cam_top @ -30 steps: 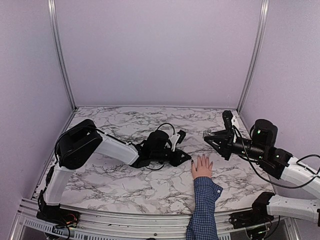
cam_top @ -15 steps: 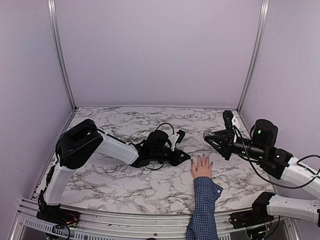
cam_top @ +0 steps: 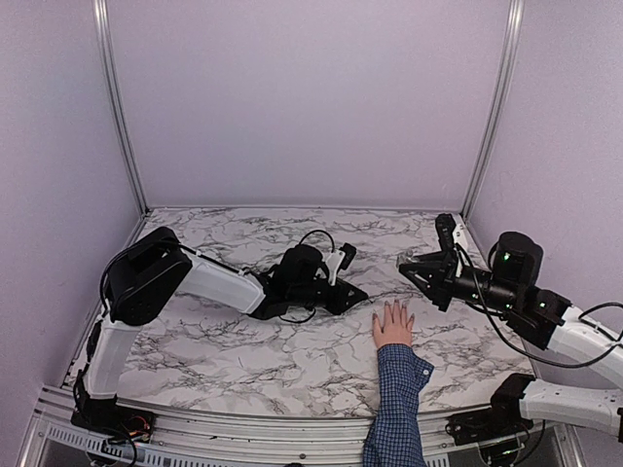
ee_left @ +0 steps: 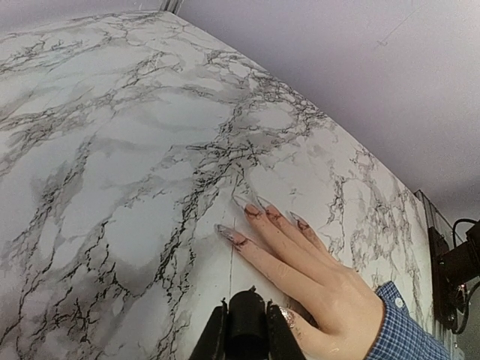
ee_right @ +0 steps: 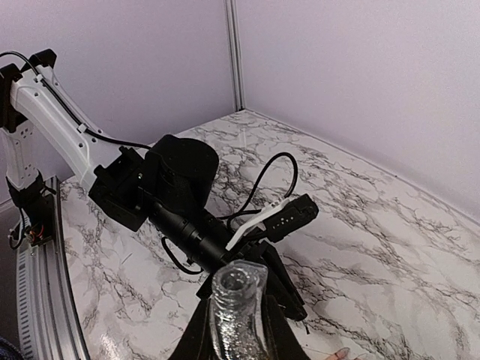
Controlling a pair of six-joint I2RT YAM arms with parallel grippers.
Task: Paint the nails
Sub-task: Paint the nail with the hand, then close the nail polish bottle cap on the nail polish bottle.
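Across a marble-patterned desk [cam_top: 243, 341], the left arm [cam_top: 219, 282] stretches low and nearly flat toward the centre. The right arm [cam_top: 545, 311] is raised at the desk's right side, its forearm reaching inward above the surface. A person's hand [cam_top: 393, 326] in a blue checked sleeve [cam_top: 397, 399] lies palm down near the front edge between the two arms, fingers spread. The left pincer [cam_top: 355, 292] is clamped on a small black cap [ee_left: 247, 319] and hangs just left of the hand, near the thumb. The right pincer [cam_top: 409, 265] is closed around a clear, glitter-flecked bottle [ee_right: 237, 300] held upright with its neck open, above and just behind the fingertips. The nails [ee_left: 251, 210] are long and pointed and show a dark, speckled tint, resting on the marble at the ends of the spread fingers. Compared with a second ago, the left arm has risen slightly and shifted a little towards the back of the desk, its pincer still close to the hand. The right arm and the hand have not moved.
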